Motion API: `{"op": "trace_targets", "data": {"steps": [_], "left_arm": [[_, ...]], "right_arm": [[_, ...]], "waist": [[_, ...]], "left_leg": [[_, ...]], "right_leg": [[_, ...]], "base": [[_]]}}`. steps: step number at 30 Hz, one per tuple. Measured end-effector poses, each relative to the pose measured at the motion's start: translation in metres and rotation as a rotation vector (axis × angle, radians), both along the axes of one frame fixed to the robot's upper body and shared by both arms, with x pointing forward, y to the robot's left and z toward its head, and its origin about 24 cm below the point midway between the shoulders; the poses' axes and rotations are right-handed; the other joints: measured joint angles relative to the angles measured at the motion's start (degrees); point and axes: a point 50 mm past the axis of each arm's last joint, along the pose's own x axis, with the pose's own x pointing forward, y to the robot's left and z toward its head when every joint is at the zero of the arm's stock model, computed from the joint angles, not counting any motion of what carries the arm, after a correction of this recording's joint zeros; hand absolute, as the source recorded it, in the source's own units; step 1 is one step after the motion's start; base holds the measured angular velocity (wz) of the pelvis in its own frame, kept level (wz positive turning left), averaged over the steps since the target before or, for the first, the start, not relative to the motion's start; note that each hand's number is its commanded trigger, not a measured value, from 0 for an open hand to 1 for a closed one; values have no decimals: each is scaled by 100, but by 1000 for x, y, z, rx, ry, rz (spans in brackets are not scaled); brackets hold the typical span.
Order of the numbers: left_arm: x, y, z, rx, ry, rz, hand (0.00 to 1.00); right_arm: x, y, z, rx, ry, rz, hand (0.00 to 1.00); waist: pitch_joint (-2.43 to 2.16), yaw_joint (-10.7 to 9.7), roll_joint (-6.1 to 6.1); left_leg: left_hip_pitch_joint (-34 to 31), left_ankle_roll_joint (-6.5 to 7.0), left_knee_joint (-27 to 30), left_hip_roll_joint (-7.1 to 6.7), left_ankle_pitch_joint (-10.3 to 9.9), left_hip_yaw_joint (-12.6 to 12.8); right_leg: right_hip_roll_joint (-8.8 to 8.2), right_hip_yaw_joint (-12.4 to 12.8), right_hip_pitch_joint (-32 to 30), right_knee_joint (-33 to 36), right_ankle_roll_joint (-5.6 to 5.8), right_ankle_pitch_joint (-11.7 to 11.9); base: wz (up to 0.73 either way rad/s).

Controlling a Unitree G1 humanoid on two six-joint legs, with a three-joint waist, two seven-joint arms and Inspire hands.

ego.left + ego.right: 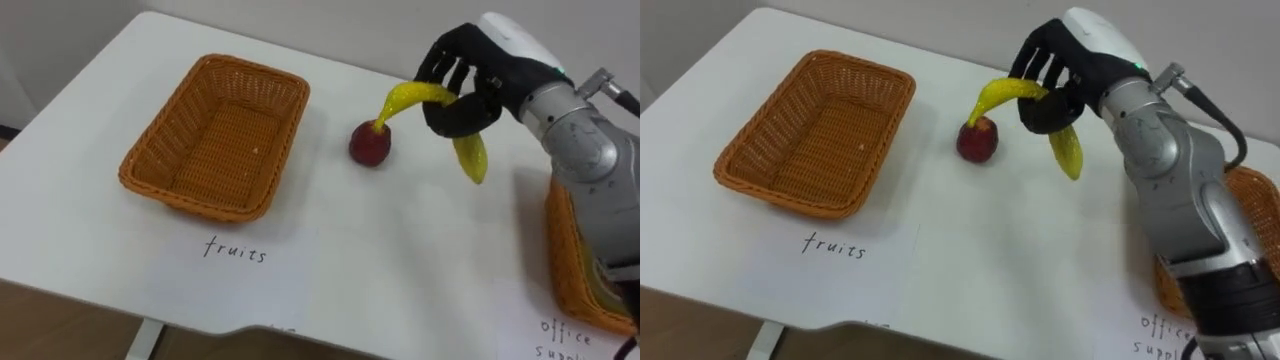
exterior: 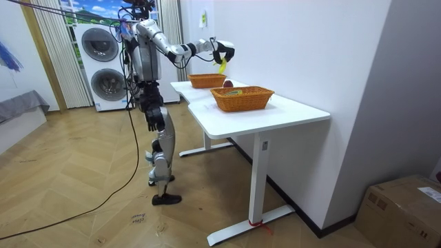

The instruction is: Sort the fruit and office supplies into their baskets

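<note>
Nearest the camera, the robot's right forearm is slanting up from the lower right corner. A handwritten paper label is lying at the near edge of the white table, directly in front of the fruit basket.

The banana is hanging in the air to the right of that basket, off the table, with the right hand clamped on it. Dark fingers are curling round its middle while both yellow ends are sticking out, one pointing towards the table and the other arching back towards the basket. That arching end is overlapping the top of a red fruit, which is sitting on the table just right of the basket; whether the two are touching I cannot tell. Far to the basket's right, a second basket is poking in behind the forearm, with a second label in front of it.

The banana is looking light and rather stiff, since it is keeping its natural curve in the fingers, so it is probably going to hold its shape rather than flop. Its skin is looking smooth and possibly slippery. The mid-body hold seems the sound one, keeping both ends balanced. The fruit basket is sitting empty, wide and shallow, so a low release over its centre should be enough.
</note>
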Motion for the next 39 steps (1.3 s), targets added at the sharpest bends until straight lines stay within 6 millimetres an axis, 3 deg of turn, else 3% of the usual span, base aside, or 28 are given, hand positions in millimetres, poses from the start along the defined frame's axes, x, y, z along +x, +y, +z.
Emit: {"op": "trace_targets", "data": {"steps": [15, 22, 30, 39], "left_arm": [[1, -2, 0, -19, -16, 34, 0], [7, -4, 0, -15, -33, 22, 0], [3, -1, 0, 5, -47, 23, 0], [3, 1, 1, 11, -50, 44, 0]], "right_arm": [[3, 15, 29, 35, -86, 15, 100], [3, 27, 22, 52, -61, 58, 100], [2, 49, 10, 15, -2, 139, 100], [-3, 77, -7, 3, 83, 251, 100]], "waist": [[13, 118, -9], [34, 359, -35], [129, 701, -221], [100, 1032, -324]], "left_leg": [[187, 19, -174, -13, 11, -11], [195, 23, -169, -23, 14, -19], [234, 29, -187, -51, 16, -154], [271, 35, -191, -53, 9, -224]], "right_leg": [[-10, -4, 99, -8, 26, -16], [-24, 10, 100, 4, 75, -48], [-39, -71, 184, 2, 98, -71], [-44, -201, 263, -19, 98, -71]], "base": [[0], [2], [7], [6]]}}
